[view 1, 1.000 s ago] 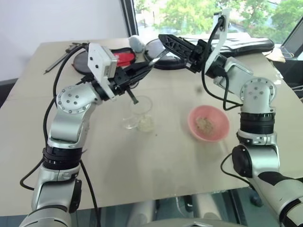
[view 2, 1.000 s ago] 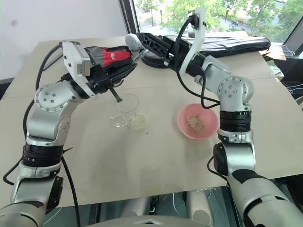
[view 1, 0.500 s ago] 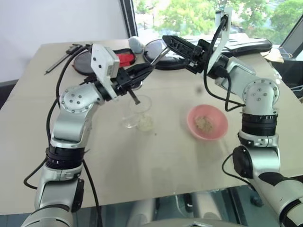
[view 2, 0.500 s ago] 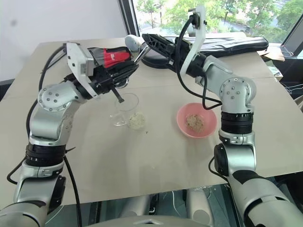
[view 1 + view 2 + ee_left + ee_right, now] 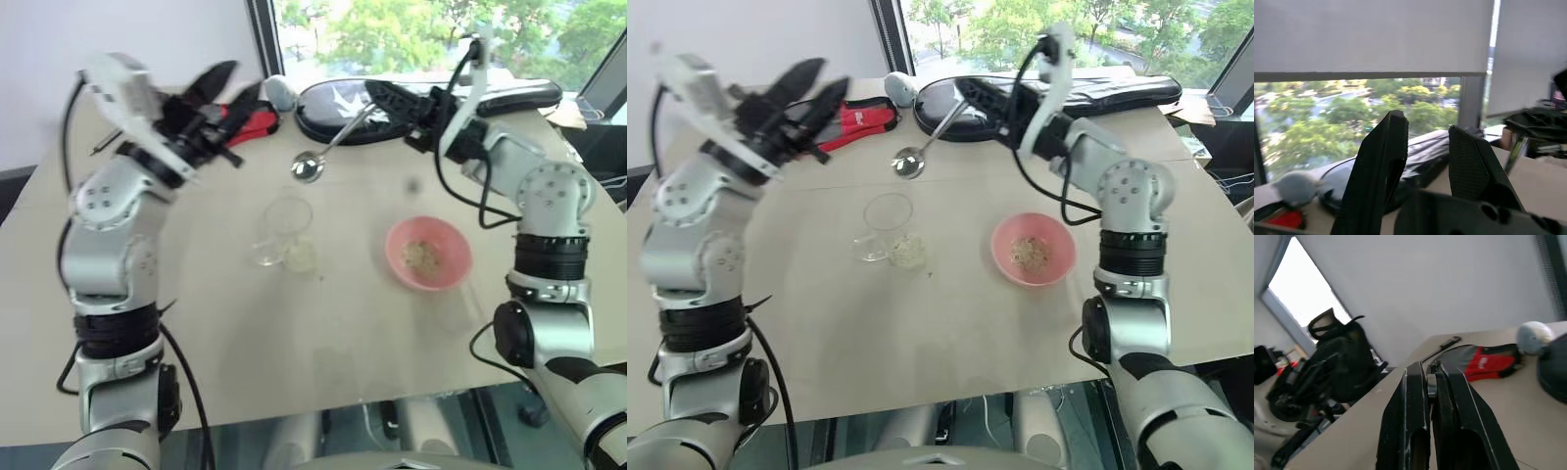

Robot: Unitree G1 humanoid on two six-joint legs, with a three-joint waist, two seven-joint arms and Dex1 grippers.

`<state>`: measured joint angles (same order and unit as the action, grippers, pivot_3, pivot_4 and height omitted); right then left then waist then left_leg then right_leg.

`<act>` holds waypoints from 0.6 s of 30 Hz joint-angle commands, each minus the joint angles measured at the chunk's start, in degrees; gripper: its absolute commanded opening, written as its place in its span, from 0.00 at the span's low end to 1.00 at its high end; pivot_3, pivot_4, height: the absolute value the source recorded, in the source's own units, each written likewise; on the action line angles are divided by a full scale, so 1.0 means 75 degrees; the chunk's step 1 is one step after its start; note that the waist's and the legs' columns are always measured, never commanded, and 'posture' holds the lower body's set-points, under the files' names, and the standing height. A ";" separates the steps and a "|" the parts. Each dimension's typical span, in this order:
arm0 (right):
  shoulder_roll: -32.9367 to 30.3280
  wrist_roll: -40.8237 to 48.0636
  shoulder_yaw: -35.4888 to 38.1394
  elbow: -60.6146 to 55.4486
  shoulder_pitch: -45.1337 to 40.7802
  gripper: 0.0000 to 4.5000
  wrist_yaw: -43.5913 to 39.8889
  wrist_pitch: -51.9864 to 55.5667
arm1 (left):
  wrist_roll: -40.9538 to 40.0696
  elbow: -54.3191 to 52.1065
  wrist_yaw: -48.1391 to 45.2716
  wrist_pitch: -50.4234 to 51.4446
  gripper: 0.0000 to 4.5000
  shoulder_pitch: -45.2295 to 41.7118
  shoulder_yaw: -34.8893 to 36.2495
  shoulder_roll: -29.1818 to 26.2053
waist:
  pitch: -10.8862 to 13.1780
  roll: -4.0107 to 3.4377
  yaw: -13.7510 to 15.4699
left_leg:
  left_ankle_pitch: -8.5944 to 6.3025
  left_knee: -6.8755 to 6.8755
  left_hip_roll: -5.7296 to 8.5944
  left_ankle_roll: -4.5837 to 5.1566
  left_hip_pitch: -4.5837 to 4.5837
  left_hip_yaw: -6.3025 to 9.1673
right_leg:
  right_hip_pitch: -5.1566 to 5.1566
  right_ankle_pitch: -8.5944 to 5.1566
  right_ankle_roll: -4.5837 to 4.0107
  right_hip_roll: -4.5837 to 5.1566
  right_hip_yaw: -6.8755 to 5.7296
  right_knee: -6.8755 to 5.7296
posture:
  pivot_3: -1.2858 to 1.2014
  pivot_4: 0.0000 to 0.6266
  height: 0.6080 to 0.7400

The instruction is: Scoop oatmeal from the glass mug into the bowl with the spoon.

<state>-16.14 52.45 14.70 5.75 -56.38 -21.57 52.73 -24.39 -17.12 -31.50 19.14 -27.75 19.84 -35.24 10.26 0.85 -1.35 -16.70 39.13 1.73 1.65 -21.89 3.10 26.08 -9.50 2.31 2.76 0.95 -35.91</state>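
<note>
The right gripper (image 5: 972, 96) has the spoon (image 5: 926, 137) by the end of its handle, and the small oval bowl hangs out over the surface (image 5: 950, 323), up and just behind the glass mug (image 5: 887, 227). To do this scoop well, I'd say the spoon needs to tip down into the mouth of the mug from above, dig under the flakes and come up level, then travel across to the pink bowl (image 5: 1033, 250) without tilting. A long thin handle held at its far end will wobble, so slow, steady wrist turns look wise. Some oatmeal (image 5: 910, 253) sits low by the base of the mug; whether it lies inside the glass or has spilled beside it I cannot tell. The pink bowl has a small heap in it too.

The right fingers (image 5: 1415, 421) are pressed together, pinching the spoon handle. The left gripper (image 5: 220, 86) is raised well off to the side, its fingers (image 5: 1378, 171) spread apart and holding nothing.
</note>
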 commanded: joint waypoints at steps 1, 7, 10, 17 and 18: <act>-0.0266 0.0424 0.0838 0.0014 -0.0071 0.00 0.0498 0.0169 | -0.0320 -0.1165 0.0094 0.0283 0.39 0.1268 0.0614 -0.0032 | 0.0000 0.0001 0.0005 | 0.0000 -0.0002 -0.0001 -0.0001 -0.0006 0.0000 | 0.0002 0.0000 0.0000 0.0001 0.0001 0.0005 | 0.52 0.24 1.00; -0.0352 0.1215 0.1694 -0.0096 0.0232 0.00 0.1776 0.1195 | -0.1130 -0.2481 0.0324 0.0720 0.39 0.3424 0.1067 0.0466 | 0.0000 0.0001 0.0077 | -0.0004 -0.0001 -0.0001 0.0006 -0.0011 -0.0007 | 0.0001 0.0000 0.0000 0.0020 0.0004 0.0014 | 0.52 0.24 1.00; -0.0360 0.1538 0.1931 -0.0196 0.0362 0.00 0.2280 0.1466 | -0.0953 -0.2583 -0.0091 0.0400 0.39 0.4664 0.0717 0.0704 | -0.0002 -0.0002 0.0068 | -0.0019 -0.0001 -0.0002 0.0032 0.0000 -0.0009 | -0.0004 0.0001 -0.0002 0.0016 0.0003 0.0005 | 0.52 0.24 1.00; -0.0415 0.1677 0.1919 -0.0253 0.0374 0.00 0.2671 0.1404 | 0.0651 -0.2080 -0.0361 -0.0978 0.39 0.5702 -0.0375 0.0731 | -0.0001 -0.0009 0.0070 | -0.0018 0.0002 -0.0005 0.0041 0.0033 -0.0020 | -0.0050 -0.0001 -0.0009 -0.0007 0.0000 0.0010 | 0.52 0.24 1.00; -0.0420 0.1696 0.1906 -0.0274 0.0376 0.00 0.2700 0.1402 | 0.0780 -0.2003 -0.0369 -0.1142 0.39 0.5756 -0.0486 0.0767 | -0.0002 -0.0009 0.0063 | -0.0018 0.0001 -0.0005 0.0041 0.0035 -0.0019 | -0.0051 -0.0001 -0.0009 -0.0007 0.0001 0.0010 | 0.52 0.24 1.00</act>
<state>-18.61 63.46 28.14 6.56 -52.58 -1.60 63.78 -20.67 -32.27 -33.91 13.99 14.82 17.17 -29.66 10.25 0.78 -0.87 -16.84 39.14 1.68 1.96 -21.63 2.97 25.69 -9.51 2.25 2.70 0.96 -35.83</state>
